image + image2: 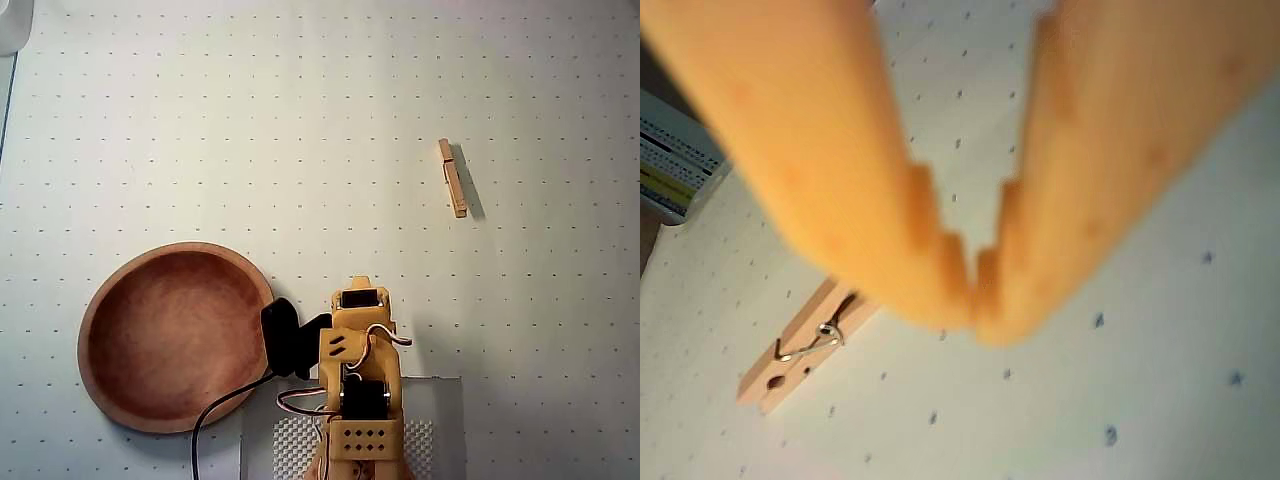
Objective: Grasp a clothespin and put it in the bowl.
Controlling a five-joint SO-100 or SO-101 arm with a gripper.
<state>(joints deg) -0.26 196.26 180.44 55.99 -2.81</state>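
Clothespin: pale wood, wire spring, lay flat on bench beyond closed, empty claw.

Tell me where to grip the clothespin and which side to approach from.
Probably grip the clothespin across its narrow width near the spring, descending from above: it lies flat, alone on the mat, long axis nearly vertical in the overhead view. The gripper, now shut, must open first.

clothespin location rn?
Overhead view: the clothespin lies on the dotted mat, upper right, well clear of the bowl at lower left and the arm.
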